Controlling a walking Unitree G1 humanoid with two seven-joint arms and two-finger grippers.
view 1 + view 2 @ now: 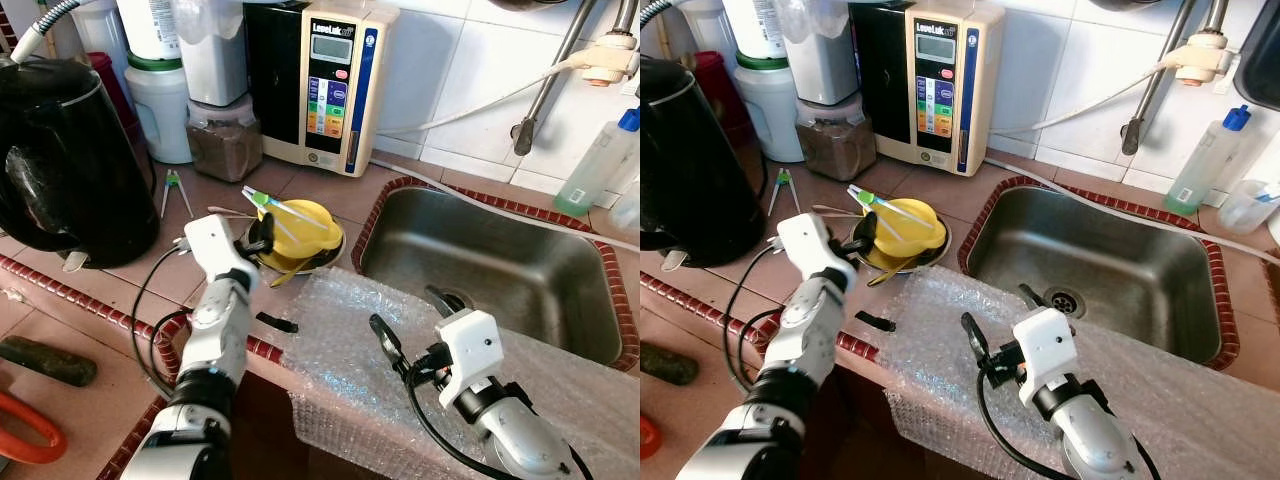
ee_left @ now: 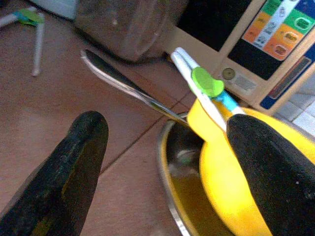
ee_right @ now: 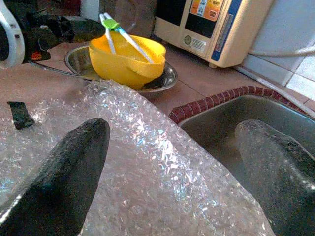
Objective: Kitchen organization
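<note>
A yellow bowl (image 1: 305, 222) sits in a shallow steel dish (image 1: 332, 252) on the brown tiled counter, left of the sink. White chopsticks joined by a green clip (image 1: 283, 207) lie across the bowl. A spoon handle (image 2: 123, 83) sticks out from under it. My left gripper (image 1: 260, 236) is open at the dish's left rim, with one finger (image 2: 275, 167) against the bowl's side and the other (image 2: 74, 162) over bare tile. My right gripper (image 1: 410, 318) is open and empty, hovering over the bubble wrap (image 1: 335, 345) at the counter's front edge.
The steel sink (image 1: 500, 255) lies to the right. A black kettle (image 1: 70, 160) stands at the left, and a jar (image 1: 225, 140) and a beige water machine (image 1: 325, 80) at the back. A small black piece (image 1: 275, 322) lies on the counter edge. More white chopsticks joined by a green clip rest near the kettle.
</note>
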